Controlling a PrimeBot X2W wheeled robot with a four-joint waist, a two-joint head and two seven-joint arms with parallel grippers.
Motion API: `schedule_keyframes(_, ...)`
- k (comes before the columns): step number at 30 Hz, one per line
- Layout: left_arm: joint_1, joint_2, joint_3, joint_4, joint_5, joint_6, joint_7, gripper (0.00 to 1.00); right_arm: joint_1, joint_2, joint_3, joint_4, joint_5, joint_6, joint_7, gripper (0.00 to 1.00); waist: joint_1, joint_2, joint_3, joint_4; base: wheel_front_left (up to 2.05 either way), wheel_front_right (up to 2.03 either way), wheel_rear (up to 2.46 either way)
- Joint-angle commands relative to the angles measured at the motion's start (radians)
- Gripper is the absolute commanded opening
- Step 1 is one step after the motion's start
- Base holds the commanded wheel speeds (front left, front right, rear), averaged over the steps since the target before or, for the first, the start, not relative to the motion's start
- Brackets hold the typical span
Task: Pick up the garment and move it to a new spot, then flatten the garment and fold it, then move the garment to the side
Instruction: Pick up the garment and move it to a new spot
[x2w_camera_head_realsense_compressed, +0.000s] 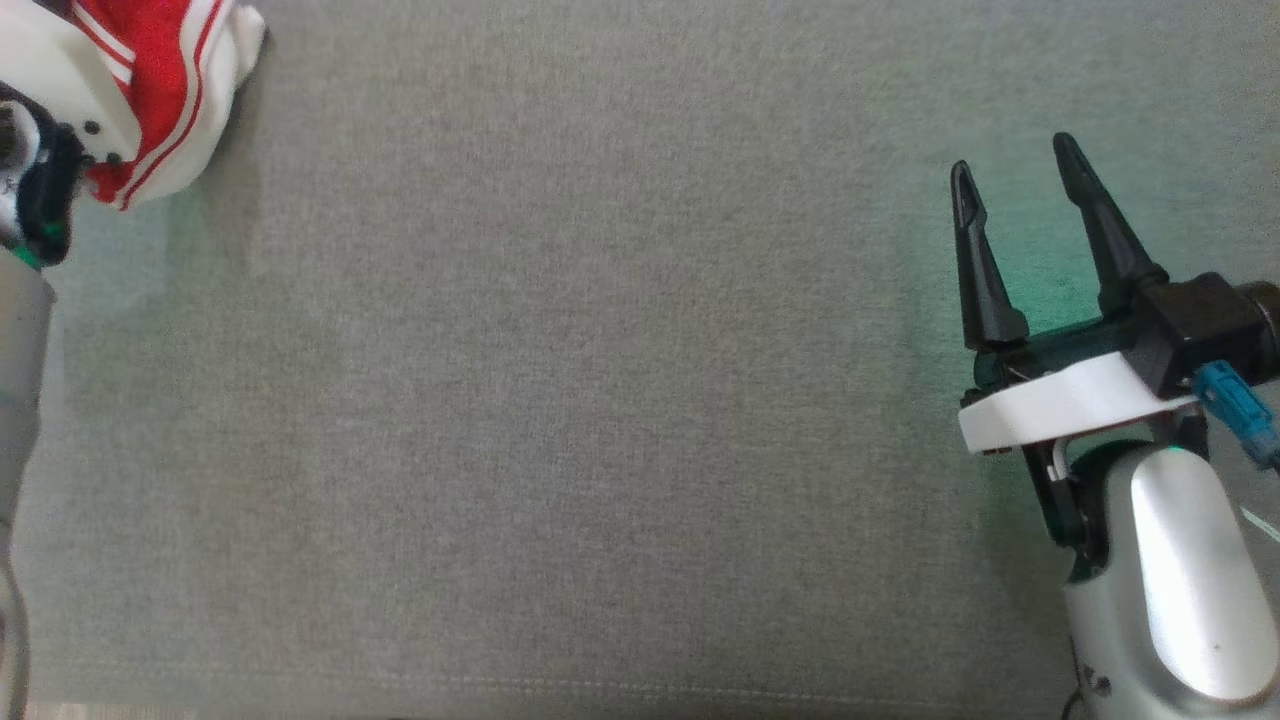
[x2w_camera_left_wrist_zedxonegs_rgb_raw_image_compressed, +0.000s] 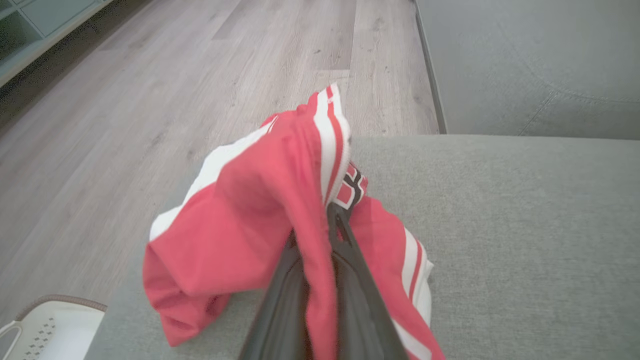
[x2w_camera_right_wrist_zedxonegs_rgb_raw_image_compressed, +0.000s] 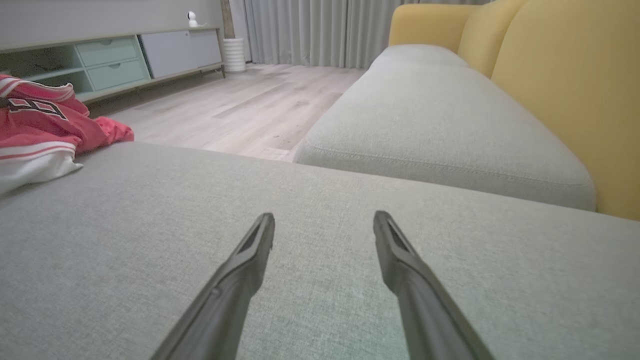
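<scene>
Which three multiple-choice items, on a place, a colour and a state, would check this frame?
1. Where on the grey cushion is the garment in the head view?
A. upper left corner
B. centre
C. lower right corner

2. What are the garment's colours?
A. blue and yellow
B. red and white
C. all black

3. The left gripper is:
A. wide open
B. shut on the garment
C. shut on nothing

Answers: 1 A, it is bunched at the upper left corner. 2 B, the cloth is red with white stripes. 3 B, the left wrist view shows cloth pinched between its fingers.
</scene>
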Motion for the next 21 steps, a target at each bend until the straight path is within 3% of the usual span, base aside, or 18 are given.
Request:
schedule_keyframes(1, -0.053, 0.073, 0.021, -0.025, 0.011, -0.006, -0.009, 0.0, 0.005, 0.0, 0.026, -0.023, 0.011, 0.004, -0.014, 1.0, 0.0, 0.0, -0.051, -0.015, 0.0, 0.0, 0.0)
schedule_keyframes(11, -0.087, 0.091, -0.042, -0.109, 0.043, -0.061, -0.002, 0.0, 0.054, 0.0, 0.006, 0.072, 0.079, 0.004, -0.068, 1.0, 0.0, 0.0, -0.229, -0.078, 0.0, 0.0, 0.0)
schedule_keyframes(17, -0.091, 0.042, -0.088, -0.218, 0.019, -0.088, 0.018, 0.0, 0.09, 0.0, -0.011, 0.126, 0.117, 0.004, -0.102, 1.0, 0.0, 0.0, -0.324, -0.144, 0.0, 0.0, 0.0)
schedule_keyframes(21, -0.085, -0.027, -0.131, -0.351, -0.031, -0.098, 0.041, 0.0, 0.118, 0.0, -0.025, 0.156, 0.137, 0.004, -0.121, 1.0, 0.0, 0.0, -0.36, -0.196, 0.0, 0.0, 0.0)
